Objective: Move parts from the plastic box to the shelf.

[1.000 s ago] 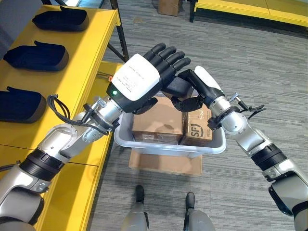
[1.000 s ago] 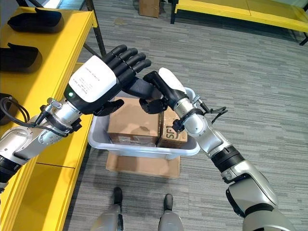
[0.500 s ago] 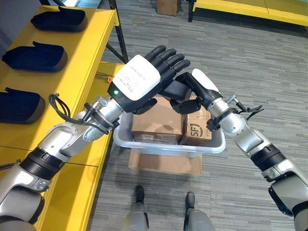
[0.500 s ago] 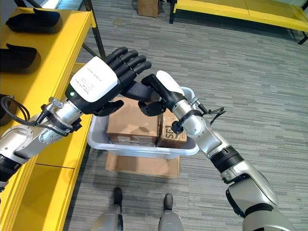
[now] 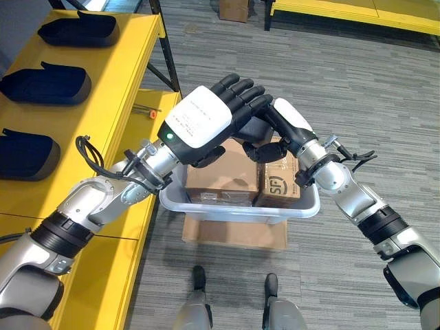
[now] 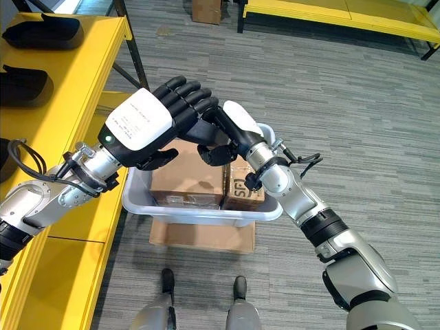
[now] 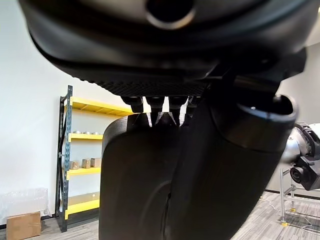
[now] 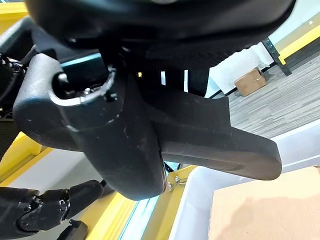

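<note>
A black moulded part [image 5: 251, 129] hangs above the grey plastic box [image 5: 234, 210], between my two hands. My left hand [image 5: 199, 121] lies over it from the shelf side, fingers open over its top and thumb tucked beneath. My right hand [image 5: 292, 125] grips the part's other end from the right, fingers curled round it. The part looms close in the left wrist view [image 7: 145, 180] and shows past the thumb in the right wrist view [image 8: 215, 145]. Two cardboard boxes [image 5: 223, 175] [image 5: 278, 184] sit in the plastic box.
The yellow shelf [image 5: 110, 75] runs along the left and bears three black parts [image 5: 45, 86] [image 5: 75, 31] [image 5: 24, 155]. A dark shelf post [image 5: 163, 48] stands behind the box. The box rests on a cardboard sheet [image 5: 234, 235] on grey carpet.
My left hand's fingers have stayed open over the black part. The right hand has held the part nearly still. The camera has shifted a little.
</note>
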Robot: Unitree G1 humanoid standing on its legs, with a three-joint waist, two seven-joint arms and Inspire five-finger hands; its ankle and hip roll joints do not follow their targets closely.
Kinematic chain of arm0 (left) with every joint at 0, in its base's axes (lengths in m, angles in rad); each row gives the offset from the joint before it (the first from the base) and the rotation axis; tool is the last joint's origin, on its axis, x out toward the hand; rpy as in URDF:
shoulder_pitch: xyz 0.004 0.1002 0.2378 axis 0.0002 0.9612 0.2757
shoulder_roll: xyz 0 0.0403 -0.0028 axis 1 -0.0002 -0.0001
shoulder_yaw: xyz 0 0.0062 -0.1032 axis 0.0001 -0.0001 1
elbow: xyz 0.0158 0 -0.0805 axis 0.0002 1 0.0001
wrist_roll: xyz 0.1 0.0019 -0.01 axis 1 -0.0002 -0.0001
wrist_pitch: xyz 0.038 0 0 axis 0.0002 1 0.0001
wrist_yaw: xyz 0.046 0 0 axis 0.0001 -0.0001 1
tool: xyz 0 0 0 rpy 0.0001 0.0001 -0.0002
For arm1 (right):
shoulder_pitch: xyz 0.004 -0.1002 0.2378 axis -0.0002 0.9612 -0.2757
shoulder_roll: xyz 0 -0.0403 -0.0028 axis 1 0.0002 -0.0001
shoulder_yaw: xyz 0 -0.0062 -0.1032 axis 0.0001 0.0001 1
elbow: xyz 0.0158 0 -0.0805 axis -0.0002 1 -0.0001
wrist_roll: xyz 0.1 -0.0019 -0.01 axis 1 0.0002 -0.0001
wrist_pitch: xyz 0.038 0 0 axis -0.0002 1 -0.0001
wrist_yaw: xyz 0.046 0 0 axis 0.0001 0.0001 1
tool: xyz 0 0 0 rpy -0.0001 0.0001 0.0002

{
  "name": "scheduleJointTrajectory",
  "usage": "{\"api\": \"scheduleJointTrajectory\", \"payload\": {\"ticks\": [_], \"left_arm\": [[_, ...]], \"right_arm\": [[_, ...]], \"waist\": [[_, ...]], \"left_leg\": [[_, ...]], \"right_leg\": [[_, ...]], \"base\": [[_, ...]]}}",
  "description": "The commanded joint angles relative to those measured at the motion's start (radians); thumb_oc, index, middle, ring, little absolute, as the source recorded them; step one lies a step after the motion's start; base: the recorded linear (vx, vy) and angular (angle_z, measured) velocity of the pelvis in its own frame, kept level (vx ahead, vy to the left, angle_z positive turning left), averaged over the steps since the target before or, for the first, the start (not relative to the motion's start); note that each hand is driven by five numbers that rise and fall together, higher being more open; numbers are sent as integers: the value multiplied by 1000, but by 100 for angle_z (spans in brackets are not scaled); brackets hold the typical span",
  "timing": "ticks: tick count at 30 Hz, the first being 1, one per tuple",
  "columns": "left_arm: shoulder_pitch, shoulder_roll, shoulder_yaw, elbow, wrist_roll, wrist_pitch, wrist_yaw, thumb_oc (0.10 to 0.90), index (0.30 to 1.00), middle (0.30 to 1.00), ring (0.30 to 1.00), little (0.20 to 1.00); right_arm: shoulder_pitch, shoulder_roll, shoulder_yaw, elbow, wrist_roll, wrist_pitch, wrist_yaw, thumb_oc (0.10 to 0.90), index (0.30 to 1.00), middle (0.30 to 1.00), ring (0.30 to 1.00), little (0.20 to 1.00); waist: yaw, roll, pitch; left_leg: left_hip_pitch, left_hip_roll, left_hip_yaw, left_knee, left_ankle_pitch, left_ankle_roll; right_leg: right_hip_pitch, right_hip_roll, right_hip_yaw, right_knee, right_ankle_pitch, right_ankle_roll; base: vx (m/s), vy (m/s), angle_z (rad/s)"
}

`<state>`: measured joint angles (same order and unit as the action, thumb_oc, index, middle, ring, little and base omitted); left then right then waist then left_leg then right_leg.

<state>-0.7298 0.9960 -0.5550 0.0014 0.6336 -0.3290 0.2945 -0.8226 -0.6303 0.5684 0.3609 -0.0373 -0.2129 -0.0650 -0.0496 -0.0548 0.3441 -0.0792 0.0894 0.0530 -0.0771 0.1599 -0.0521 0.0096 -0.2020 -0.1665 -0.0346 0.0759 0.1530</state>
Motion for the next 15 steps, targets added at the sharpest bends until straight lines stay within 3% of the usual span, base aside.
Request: {"api": "scheduleJointTrajectory", "payload": {"ticks": [1, 15], "left_arm": [[8, -115, 20, 84, -61, -5, 56, 900, 1000, 1000, 1000, 1000], [24, -115, 34, 90, -66, -6, 51, 900, 1000, 1000, 1000, 1000]], "right_arm": [[-51, 72, -27, 43, 1, -83, -85, 400, 300, 300, 300, 300], [-57, 68, -52, 36, 0, -82, -102, 400, 300, 300, 300, 300]], "waist": [[22, -6, -291], [23, -10, -295]], "left_leg": [[180, 69, 19, -10, -211, -35], [183, 70, 21, -10, -213, -33]], "right_leg": [[-38, -46, 72, 81, -16, 63], [-36, -44, 75, 80, -15, 61]], "base": [[0, 0, 0], [0, 0, 0]]}}
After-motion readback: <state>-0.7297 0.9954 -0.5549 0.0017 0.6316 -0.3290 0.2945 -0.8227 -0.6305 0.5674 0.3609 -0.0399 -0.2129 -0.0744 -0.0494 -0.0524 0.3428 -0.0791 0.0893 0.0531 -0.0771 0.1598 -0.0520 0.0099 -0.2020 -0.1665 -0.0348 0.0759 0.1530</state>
